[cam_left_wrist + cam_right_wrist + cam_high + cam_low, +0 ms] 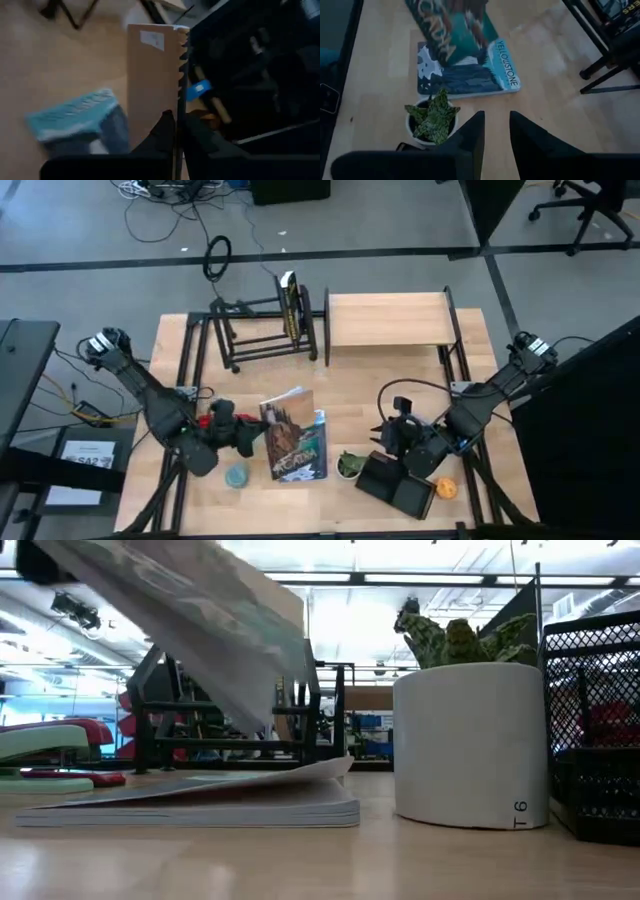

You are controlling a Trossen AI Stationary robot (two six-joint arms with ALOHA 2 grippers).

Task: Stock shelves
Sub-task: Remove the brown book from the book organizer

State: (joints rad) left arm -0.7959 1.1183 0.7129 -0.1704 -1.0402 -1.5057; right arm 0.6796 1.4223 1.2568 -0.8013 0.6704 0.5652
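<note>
Book (285, 425), clamped at its edge in my closed left claw (248, 438), lies centre frame; rack (262, 330) stands above, upper centre-left.

Black metal-tube rack (262, 330) stands upright at the bench's far edge, apparently holding one upright book; the wood-board shelf (388, 320) stands just beside it.
</note>
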